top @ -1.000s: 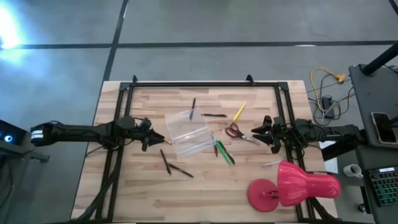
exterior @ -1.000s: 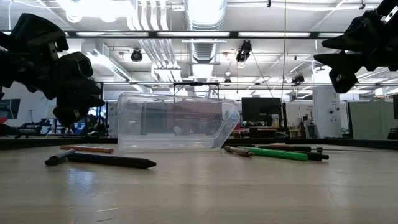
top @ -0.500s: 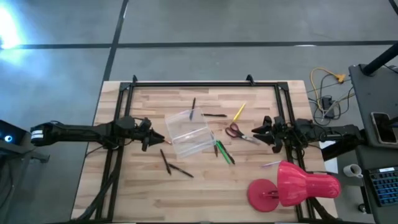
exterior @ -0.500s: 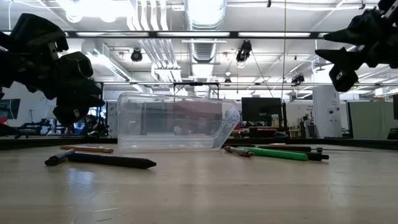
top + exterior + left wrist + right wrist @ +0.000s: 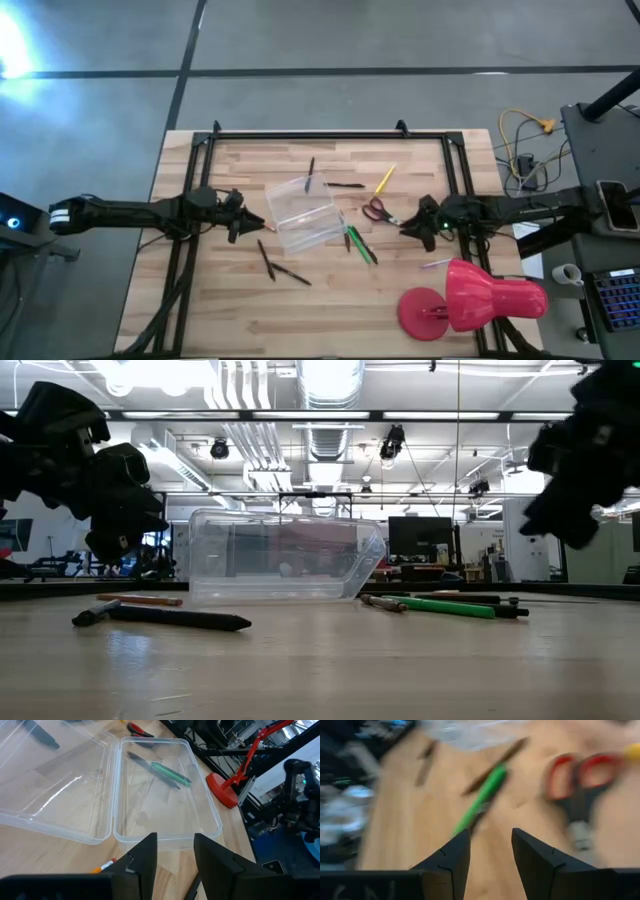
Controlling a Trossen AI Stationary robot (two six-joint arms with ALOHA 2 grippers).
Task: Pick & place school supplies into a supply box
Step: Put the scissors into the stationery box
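Clear box [image 5: 303,213] sat mid-table, lid open, nothing inside. Scissors [image 5: 379,211] lay just beside R gripper [image 5: 408,226], fingers apart, nothing held. L gripper [image 5: 243,221] near box, parted, nothing held.

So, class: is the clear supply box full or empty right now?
Empty. In the left wrist view the supply box holds nothing; the green pen lies beyond it, seen through its wall.

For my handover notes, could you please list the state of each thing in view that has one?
supply box: open, empty, on the table.
scissors: closed, lying flat.
green pen: lying beside the box.
lamp: standing upright on its base.
left gripper: open, empty.
right gripper: open, empty, near the scissors.
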